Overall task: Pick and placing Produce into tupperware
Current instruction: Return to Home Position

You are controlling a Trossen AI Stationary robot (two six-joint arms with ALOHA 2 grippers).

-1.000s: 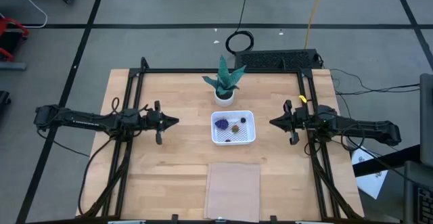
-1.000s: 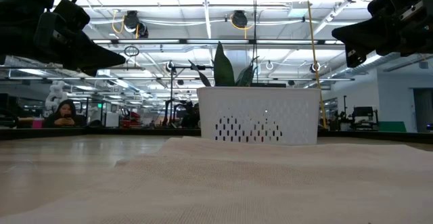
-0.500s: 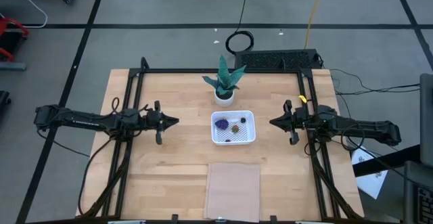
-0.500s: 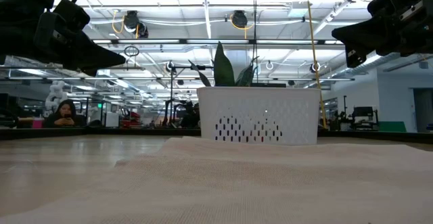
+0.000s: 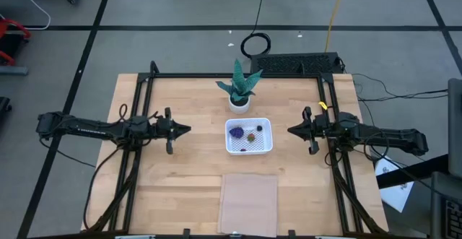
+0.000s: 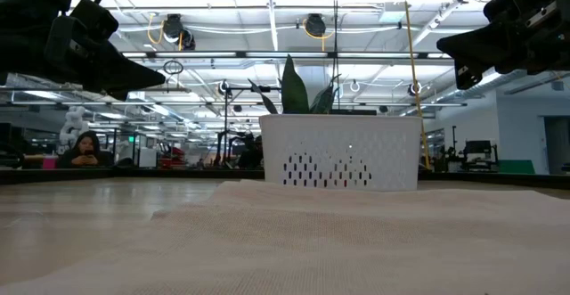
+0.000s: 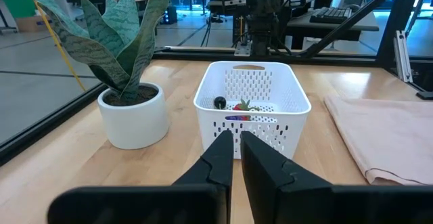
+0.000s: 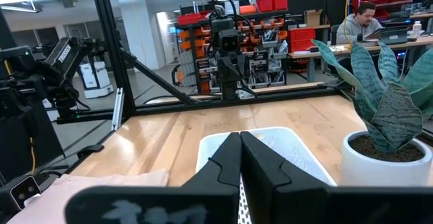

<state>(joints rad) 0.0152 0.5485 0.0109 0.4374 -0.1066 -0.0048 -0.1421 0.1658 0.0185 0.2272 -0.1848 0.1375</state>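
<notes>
The white tupperware (image 5: 249,136) stands at the table's middle, with perforated walls (image 7: 252,105). Inside it lies the produce: a purple cluster (image 5: 236,131), a red-and-green piece (image 5: 250,136), a small dark red one (image 5: 258,129) and a blackish one (image 5: 243,149). My left gripper (image 5: 188,130) hovers shut to the left of the container, above the table, pointing at it. My right gripper (image 5: 290,131) hovers shut to its right, pointing back at it. Neither holds anything.
A green leafy plant in a white pot (image 5: 239,89) stands just behind the container. A flat tan sheet (image 5: 248,203) lies at the near edge. Bare wood lies to the left and right of the container. People sit at desks in the room beyond.
</notes>
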